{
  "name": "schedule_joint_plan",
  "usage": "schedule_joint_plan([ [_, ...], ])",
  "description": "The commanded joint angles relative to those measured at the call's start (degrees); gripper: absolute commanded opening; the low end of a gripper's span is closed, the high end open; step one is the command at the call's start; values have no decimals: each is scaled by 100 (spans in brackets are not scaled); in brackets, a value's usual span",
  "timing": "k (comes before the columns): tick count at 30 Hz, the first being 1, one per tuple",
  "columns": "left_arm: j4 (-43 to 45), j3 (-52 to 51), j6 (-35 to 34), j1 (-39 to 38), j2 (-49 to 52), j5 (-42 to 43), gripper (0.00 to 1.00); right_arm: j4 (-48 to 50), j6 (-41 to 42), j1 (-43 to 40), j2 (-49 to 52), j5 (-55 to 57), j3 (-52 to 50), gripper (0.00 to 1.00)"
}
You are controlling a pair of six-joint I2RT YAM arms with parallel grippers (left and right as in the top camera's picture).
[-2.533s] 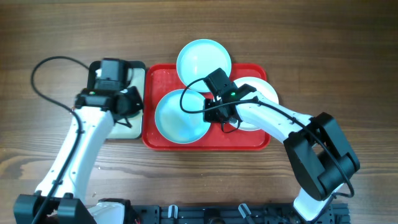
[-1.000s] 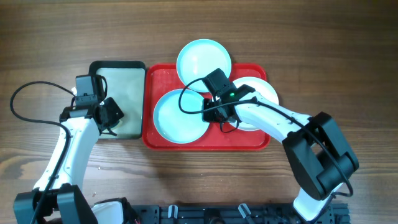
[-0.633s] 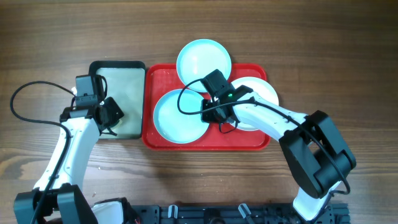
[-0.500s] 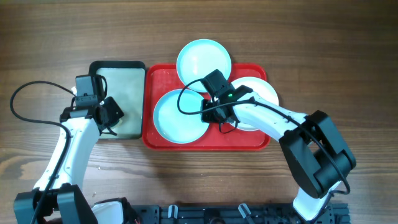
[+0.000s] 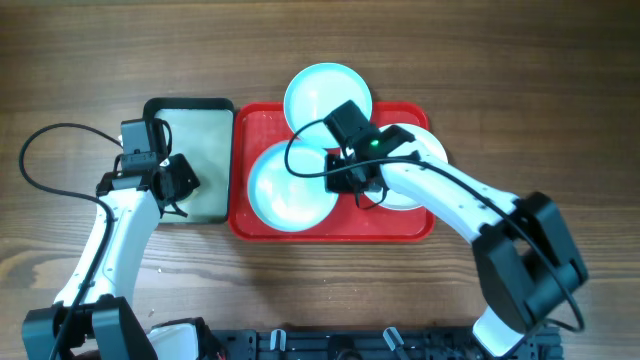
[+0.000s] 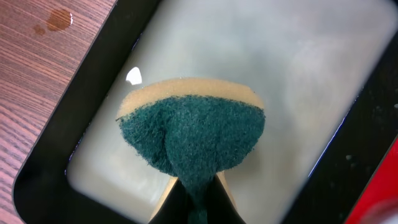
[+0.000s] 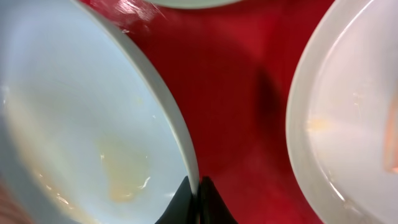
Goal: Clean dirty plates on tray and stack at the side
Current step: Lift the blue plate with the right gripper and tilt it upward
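right hand (image 5: 342, 180): at rim of turquoise plate (image 5: 285, 192) on red tray (image 5: 400, 229) | left hand (image 5: 180, 190): over black-rimmed tray (image 5: 190, 104)

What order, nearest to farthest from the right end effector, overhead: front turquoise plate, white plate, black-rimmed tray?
1. Front turquoise plate: right end effector grips its right rim.
2. White plate: close on the right.
3. Black-rimmed tray: far left, past that plate.

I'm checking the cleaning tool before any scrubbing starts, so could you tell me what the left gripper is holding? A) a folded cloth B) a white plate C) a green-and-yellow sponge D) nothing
C: the left gripper is shut on the green-and-yellow sponge, over the black-rimmed tray.
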Motion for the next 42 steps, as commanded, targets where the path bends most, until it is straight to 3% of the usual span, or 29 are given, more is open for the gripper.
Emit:
schedule_joint_plan([
  [1,59,-37,-114,-20,-63,-240,4,-352,-168,28,-356,286,592,4],
  [6,59,-37,-214,-20,-63,-387,4,-463,-249,31,-354,315,1130,4],
  [16,-9,-37,-214,-22,-63,-382,4,1239,79,216,94,476,1270,5],
  [24,-136,-37,-210,-22,-66,-385,4,1740,22,673,1060,1515,2465,5],
  [32,-269,-35,-212,-22,-315,-387,4,2975,-1305,1110,1646,2977,2645,5],
  [42,-269,-35,-212,-22,-337,-385,4,4065,-3010,1456,2020,3543,2640,4],
])
